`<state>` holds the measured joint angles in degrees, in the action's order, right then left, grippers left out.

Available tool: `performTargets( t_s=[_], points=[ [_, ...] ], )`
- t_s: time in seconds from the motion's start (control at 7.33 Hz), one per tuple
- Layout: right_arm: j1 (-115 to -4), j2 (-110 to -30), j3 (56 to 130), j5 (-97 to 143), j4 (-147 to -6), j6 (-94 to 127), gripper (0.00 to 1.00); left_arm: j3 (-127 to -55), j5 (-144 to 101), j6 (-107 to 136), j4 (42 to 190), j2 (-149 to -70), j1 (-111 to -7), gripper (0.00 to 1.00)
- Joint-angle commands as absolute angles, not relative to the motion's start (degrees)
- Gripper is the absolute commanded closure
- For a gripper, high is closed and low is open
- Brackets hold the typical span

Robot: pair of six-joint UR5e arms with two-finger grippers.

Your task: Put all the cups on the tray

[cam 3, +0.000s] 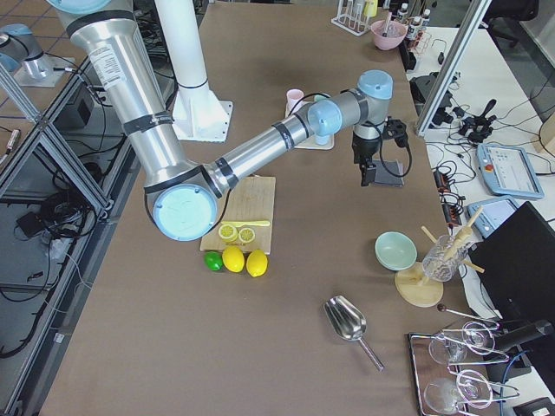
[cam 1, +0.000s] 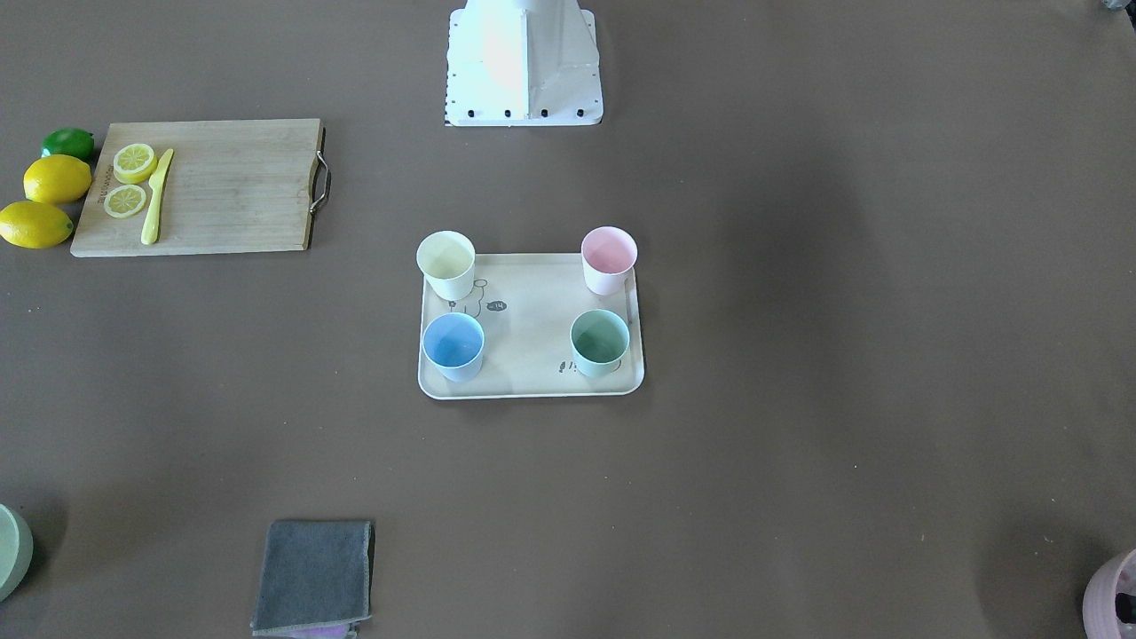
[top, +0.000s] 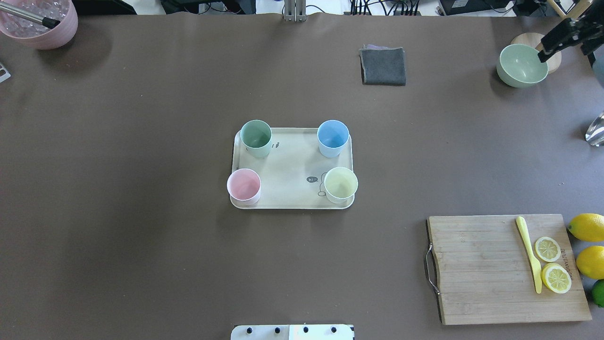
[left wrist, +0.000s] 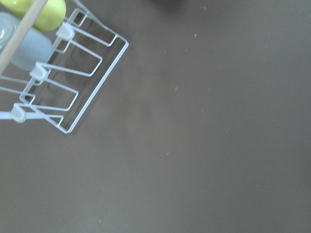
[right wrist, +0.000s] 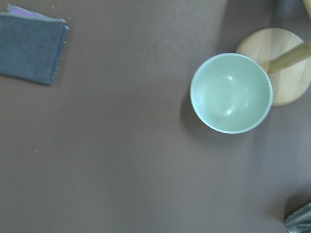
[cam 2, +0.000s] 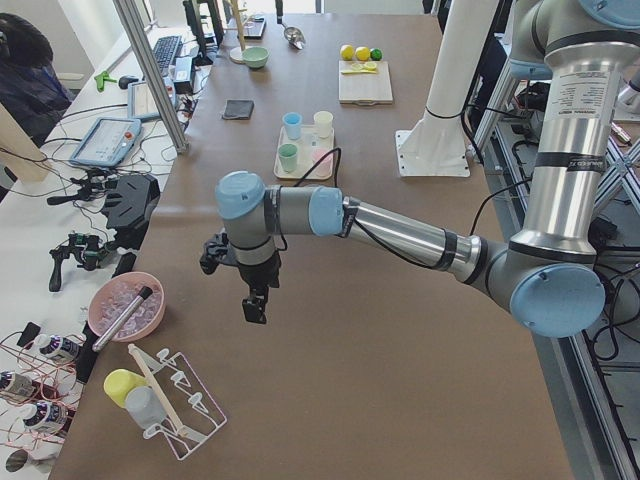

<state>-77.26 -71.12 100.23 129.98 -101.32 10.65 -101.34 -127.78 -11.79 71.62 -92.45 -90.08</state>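
Table (top: 141, 189): tray (top: 292, 174) far from right pincer (top: 543, 55)

I count four cups: yellow cup (top: 340, 184), blue cup (top: 332, 137), pink cup (top: 243, 185) and green cup (top: 255, 137), plus one tray (top: 292, 174). At the near right I see one cutting board (top: 481, 269), two lemon slices (top: 547, 249), one knife (top: 531, 255), two whole lemons (top: 586, 227) and one lime (top: 598, 293). On the far side there is one grey cloth (top: 383, 66), one green bowl (top: 521, 65) and one pink pot (top: 40, 23).
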Motion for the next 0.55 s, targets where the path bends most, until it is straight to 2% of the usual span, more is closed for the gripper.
performTargets(
  t_s=[0.0,0.41],
  points=[
    [-79.98,-82.55,100.64,130.08,-101.6,4.4,0.0,-100.46,-128.23,-12.13,75.64,-87.2,-90.44,0.02],
    [-80.68,-87.45,101.07,130.95,-101.6,4.57,0.0,-100.46,-131.13,2.51,91.24,-79.93,-90.44,0.02]
  ],
)
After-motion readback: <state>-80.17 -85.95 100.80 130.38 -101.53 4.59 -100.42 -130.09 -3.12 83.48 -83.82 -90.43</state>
